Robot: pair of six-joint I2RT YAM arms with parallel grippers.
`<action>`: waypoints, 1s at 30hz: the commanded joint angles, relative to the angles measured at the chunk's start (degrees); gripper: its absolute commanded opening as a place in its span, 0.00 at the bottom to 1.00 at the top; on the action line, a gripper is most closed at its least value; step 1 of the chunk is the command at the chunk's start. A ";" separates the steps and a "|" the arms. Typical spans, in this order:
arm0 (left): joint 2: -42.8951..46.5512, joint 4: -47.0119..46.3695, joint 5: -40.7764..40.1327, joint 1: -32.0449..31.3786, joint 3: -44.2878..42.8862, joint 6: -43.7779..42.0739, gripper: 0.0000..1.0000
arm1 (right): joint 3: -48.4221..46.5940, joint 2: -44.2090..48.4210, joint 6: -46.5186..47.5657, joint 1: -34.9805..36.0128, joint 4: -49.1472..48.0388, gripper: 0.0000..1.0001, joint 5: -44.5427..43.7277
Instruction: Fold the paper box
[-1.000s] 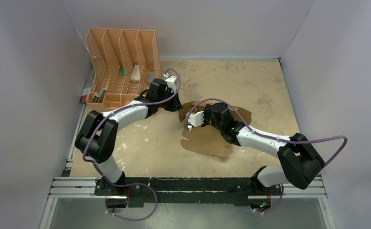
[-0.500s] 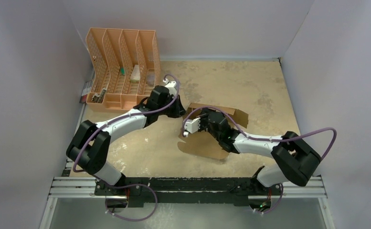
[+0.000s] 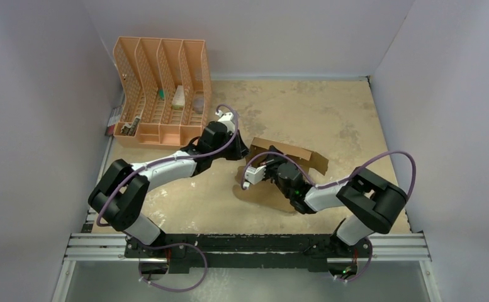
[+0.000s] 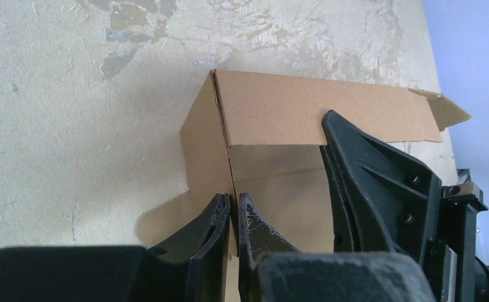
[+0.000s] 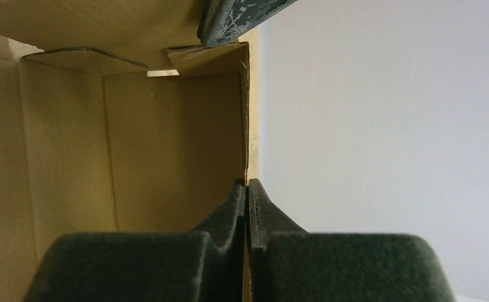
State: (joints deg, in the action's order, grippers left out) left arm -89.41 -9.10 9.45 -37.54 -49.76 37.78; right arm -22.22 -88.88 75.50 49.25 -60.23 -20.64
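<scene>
- Top external view: paper box [image 3: 301,154] sat mid-table [image 3: 342,113], partly folded, walls raised, between both arms; orange file rack [image 3: 160,88] stood well apart, far left
- Left wrist view: left gripper [image 4: 234,201] pinched a box wall edge; fingers nearly together
- Right wrist view: right gripper [image 5: 247,184] pinched another wall edge; box interior visible

The top camera looks down from above the near edge, far enough back to take in the whole worktop [image 3: 355,107]. The left wrist camera looks from close by at the outside of the box [image 4: 279,113]. The right wrist camera, even closer, looks into the same box.
</scene>
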 commanded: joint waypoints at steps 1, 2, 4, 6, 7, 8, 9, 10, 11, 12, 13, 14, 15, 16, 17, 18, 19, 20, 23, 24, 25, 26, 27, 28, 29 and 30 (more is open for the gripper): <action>0.46 -7.03 2.35 -2.21 1.12 3.93 0.09 | 0.34 -1.24 -0.10 1.46 -8.82 0.00 1.80; 0.20 -7.33 2.28 -2.56 1.51 3.77 0.09 | 0.40 -1.47 0.27 1.58 -8.97 0.00 1.85; -0.14 -7.86 1.25 -3.35 2.93 3.31 0.09 | 1.07 -2.40 1.23 1.69 -10.80 0.00 1.83; 0.11 -8.96 0.06 -3.80 4.91 2.90 0.09 | 1.97 -3.95 2.60 1.96 -14.35 0.00 0.95; 0.37 -9.79 -0.55 -3.85 6.00 2.98 0.09 | 2.20 -4.80 3.03 2.10 -15.94 0.00 0.36; 0.59 -10.40 -1.28 -3.80 6.83 3.00 0.09 | 2.44 -5.57 3.28 2.27 -17.10 0.00 -0.12; 0.71 -10.78 -1.93 -3.77 7.36 2.78 0.09 | 2.71 -6.29 3.53 2.45 -19.01 0.00 -0.54; 0.72 -10.77 -2.40 -3.79 7.46 2.57 0.09 | 2.93 -7.16 3.59 2.58 -20.39 0.00 -0.89; 0.60 -10.49 -2.99 -3.78 7.28 2.01 0.09 | 2.89 -8.45 3.66 2.74 -21.66 0.00 -1.31; 0.49 -9.86 -3.55 -3.72 6.65 1.19 0.09 | 2.74 -9.59 3.80 2.82 -23.28 0.00 -1.85; 0.35 -9.13 -4.47 -3.69 5.95 0.18 0.09 | 2.37 -10.82 3.90 2.86 -24.83 0.00 -2.16; 0.25 -8.34 -5.59 -3.65 5.18 -1.02 0.09 | 1.82 -12.19 4.13 2.86 -26.21 0.00 -2.62; 0.15 -7.56 -6.82 -3.48 4.11 -2.04 0.09 | 1.08 -13.73 4.39 2.86 -27.71 0.00 -3.07; -0.03 -7.01 -7.44 -3.12 3.23 -3.28 0.09 | 0.33 -15.29 4.59 2.86 -29.18 0.00 -3.50; -0.16 -6.29 -7.89 -2.85 2.26 -4.51 0.09 | -0.61 -16.85 4.88 2.86 -30.90 0.00 -4.16; -0.47 -5.36 -8.62 -2.53 1.25 -5.46 0.09 | -1.44 -18.55 5.30 2.86 -32.75 0.00 -4.81; -0.77 -4.64 -8.88 -2.27 0.45 -6.41 0.09 | -2.11 -20.00 5.81 2.86 -34.69 0.00 -5.51; -0.97 -4.12 -8.85 -2.03 -0.19 -7.13 0.09 | -2.69 -21.64 6.39 2.86 -36.76 0.00 -6.00; -0.98 -3.72 -8.67 -1.95 -0.75 -8.40 0.09 | -2.69 -24.34 7.32 2.86 -40.01 0.00 -6.21; -0.84 -3.74 -8.47 -1.97 -0.57 -8.54 0.09 | -2.20 -24.70 7.37 2.86 -40.57 0.00 -6.37; -0.67 -3.70 -8.30 -2.01 -0.38 -8.71 0.09 | -1.73 -24.83 7.31 2.86 -40.99 0.00 -6.49; -0.28 -3.66 -8.29 -2.00 -0.11 -8.77 0.10 | -1.24 -24.64 7.21 2.86 -41.15 0.00 -6.51; 0.31 -3.71 -8.48 -1.97 0.29 -8.71 0.12 | -0.84 -24.55 7.13 2.86 -41.01 0.00 -6.49; 1.00 -3.60 -8.73 -1.92 0.66 -8.61 0.14 | -0.59 -24.48 7.18 2.86 -40.76 0.00 -6.35; 1.85 -3.43 -9.15 -1.80 1.04 -8.60 0.15 | -0.48 -24.50 7.08 2.86 -40.56 0.00 -6.12; 2.59 -3.38 -9.25 -1.69 1.34 -8.60 0.18 | -0.54 -24.55 7.03 2.86 -40.84 0.00 -5.99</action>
State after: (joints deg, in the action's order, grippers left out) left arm -90.52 -11.70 -0.45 -39.05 -48.14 30.52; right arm -23.88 -112.79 83.77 51.75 -92.16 -27.46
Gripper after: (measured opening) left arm 0.139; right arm 0.008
